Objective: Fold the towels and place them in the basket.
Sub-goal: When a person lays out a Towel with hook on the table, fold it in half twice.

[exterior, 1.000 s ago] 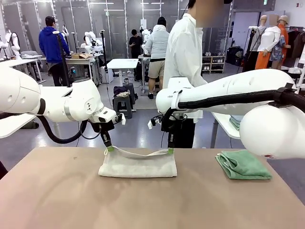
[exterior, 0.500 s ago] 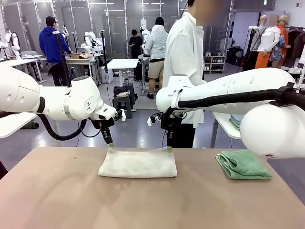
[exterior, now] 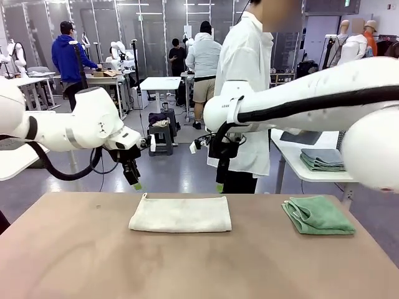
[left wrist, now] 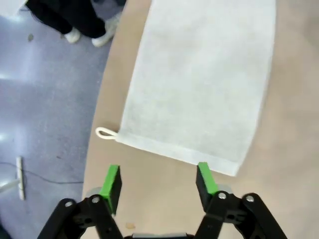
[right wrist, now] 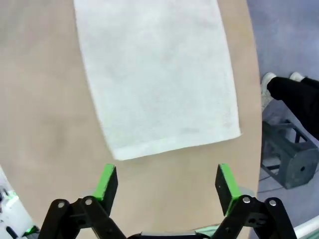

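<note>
Towel (left wrist: 199, 84), cream, far end outside each wrist view

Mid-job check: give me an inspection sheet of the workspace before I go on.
Surface: tan table, flat, no spills seen.
Job's things: cream towel folded flat at the far middle, hanging loop at one corner; green towel folded, lying to the right.
Clutter: nothing seen.
Claws: left claw open, raised beyond one end of the cream towel; right claw open, raised beyond the other end; neither touches it.
Cables: black cable along the right arm and black hose looping under the left arm, both off the table.
Surroundings: person in a white coat at the far side; folded cloths on a side table.
</note>
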